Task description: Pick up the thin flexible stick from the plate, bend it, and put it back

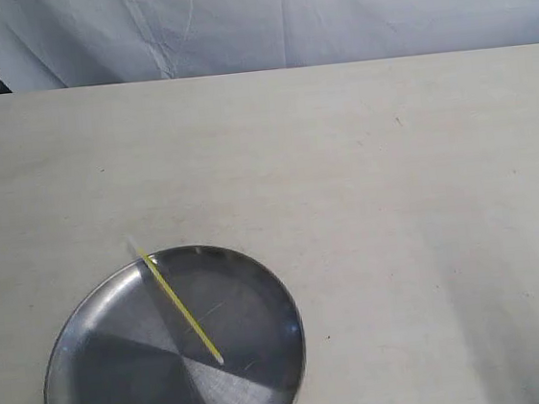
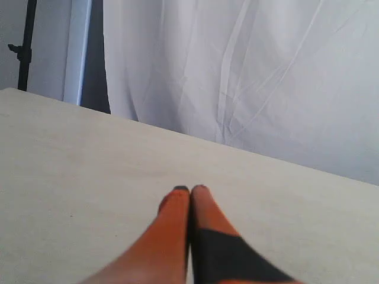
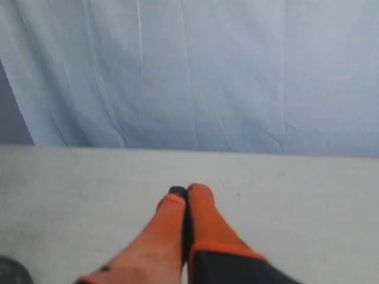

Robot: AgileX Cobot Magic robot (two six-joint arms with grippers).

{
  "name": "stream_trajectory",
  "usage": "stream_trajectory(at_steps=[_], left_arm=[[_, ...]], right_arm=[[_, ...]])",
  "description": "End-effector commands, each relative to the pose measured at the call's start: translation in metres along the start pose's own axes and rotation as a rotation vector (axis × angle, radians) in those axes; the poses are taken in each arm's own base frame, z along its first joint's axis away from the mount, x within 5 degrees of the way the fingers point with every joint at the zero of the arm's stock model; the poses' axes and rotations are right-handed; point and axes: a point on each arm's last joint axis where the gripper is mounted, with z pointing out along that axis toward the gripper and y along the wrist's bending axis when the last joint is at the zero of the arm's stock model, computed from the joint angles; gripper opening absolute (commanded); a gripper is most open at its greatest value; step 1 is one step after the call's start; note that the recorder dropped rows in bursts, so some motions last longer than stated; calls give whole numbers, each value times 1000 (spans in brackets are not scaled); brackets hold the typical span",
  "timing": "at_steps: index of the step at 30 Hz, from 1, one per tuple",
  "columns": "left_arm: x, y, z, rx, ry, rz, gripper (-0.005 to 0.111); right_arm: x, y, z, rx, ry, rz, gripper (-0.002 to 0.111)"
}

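Note:
A round shiny silver plate (image 1: 80, 328) lies at the front left of the pale table in the exterior view. Across it rests the thin yellow-green stick (image 1: 181, 309), straight, one end on the plate's far rim and the other near its middle. Neither gripper shows in the exterior view. In the left wrist view my left gripper (image 2: 190, 189) has its orange fingers pressed together above bare table. My right gripper (image 3: 186, 190) is likewise shut and empty. Only a dark patch, perhaps the plate's edge (image 3: 10, 269), shows at the corner of the right wrist view.
The pale wooden table (image 1: 395, 198) stretches back to a white cloth curtain (image 1: 279, 18). A dark stand (image 2: 25, 47) stands beyond the table's far edge in the left wrist view.

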Motion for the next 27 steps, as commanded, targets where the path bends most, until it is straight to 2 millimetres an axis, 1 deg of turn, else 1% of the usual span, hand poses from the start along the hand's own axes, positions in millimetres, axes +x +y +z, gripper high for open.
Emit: stream_trajectory(at_steps=[1, 2, 3, 4, 5, 8, 9, 10, 11, 12, 13, 14, 15, 16, 17, 18, 19, 20, 23, 24, 26, 27], left_arm=[[0, 0, 0, 3, -7, 8, 0], [0, 0, 0, 3, -7, 8, 0], [0, 0, 0, 3, -7, 8, 0], [0, 0, 0, 3, -7, 8, 0], [0, 0, 0, 3, -7, 8, 0], [0, 0, 0, 3, -7, 8, 0], [0, 0, 0, 3, -7, 8, 0], [0, 0, 0, 3, -7, 8, 0], [0, 0, 0, 3, -7, 8, 0], [0, 0, 0, 3, -7, 8, 0], [0, 0, 0, 3, -7, 8, 0], [0, 0, 0, 3, -7, 8, 0], [0, 0, 0, 3, -7, 8, 0], [0, 0, 0, 3, -7, 8, 0], [0, 0, 0, 3, -7, 8, 0], [0, 0, 0, 3, -7, 8, 0], [0, 0, 0, 3, -7, 8, 0], [0, 0, 0, 3, -7, 8, 0], [0, 0, 0, 3, -7, 8, 0], [0, 0, 0, 3, -7, 8, 0], [0, 0, 0, 3, -7, 8, 0], [0, 0, 0, 3, -7, 8, 0]], right_arm=[[-22, -1, -3, -24, -258, 315, 0], [-28, -4, -5, -25, -321, 421, 0], [-31, -7, -7, -23, -375, 569, 0], [-32, -13, -7, -21, -407, 840, 0], [-31, -13, -7, -23, -398, 901, 0], [-27, -10, -5, -30, -337, 877, 0], [-27, -11, -6, -28, -350, 900, 0], [-29, -13, -7, -30, -383, 957, 0], [-39, -16, -10, -64, -471, 1088, 0], [-47, -17, -13, -94, -529, 1136, 0], [-66, -18, -22, -134, -676, 1089, 0], [-81, -18, -26, -134, -758, 994, 0], [-102, -12, -24, -111, -772, 792, 0], [-114, -6, -18, -89, -715, 623, 0], [-125, 2, -7, -66, -611, 440, 0], [-134, 8, 4, -51, -493, 300, 0], [-141, 12, 20, -35, -355, 174, 0], [-148, 15, 39, -25, -213, 128, 0], [-155, 17, 104, 20, 202, 5, 0], [-154, 17, 122, 25, 313, -45, 0], [-149, 18, 166, 18, 579, -108, 0], [-149, 22, 180, 9, 689, -119, 0]])
